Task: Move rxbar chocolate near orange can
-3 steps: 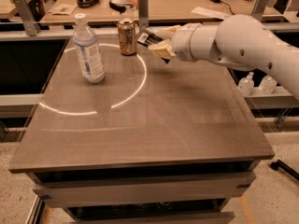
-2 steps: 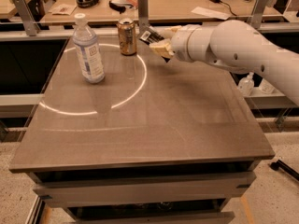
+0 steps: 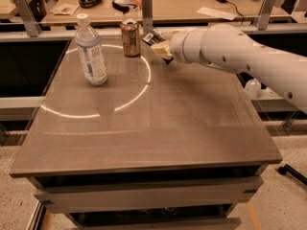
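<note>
The orange can point(image 3: 130, 38) stands upright near the table's far edge, left of centre. My gripper point(image 3: 157, 43) is just right of the can, low over the table, on the end of the white arm point(image 3: 230, 51) that reaches in from the right. It is shut on the rxbar chocolate point(image 3: 149, 37), a dark wrapper with a white label patch that sticks out toward the can. The bar's end is a short gap from the can. I cannot tell whether the bar touches the table.
A clear water bottle point(image 3: 91, 51) with a white cap stands left of the can. The brown table point(image 3: 144, 128) has a bright ring reflection. Behind it runs a metal rail point(image 3: 144, 6) and a desk with headphones and papers.
The gripper with the bar has shifted slightly left and farther back, closer to the can. The can and the bottle have not moved.
</note>
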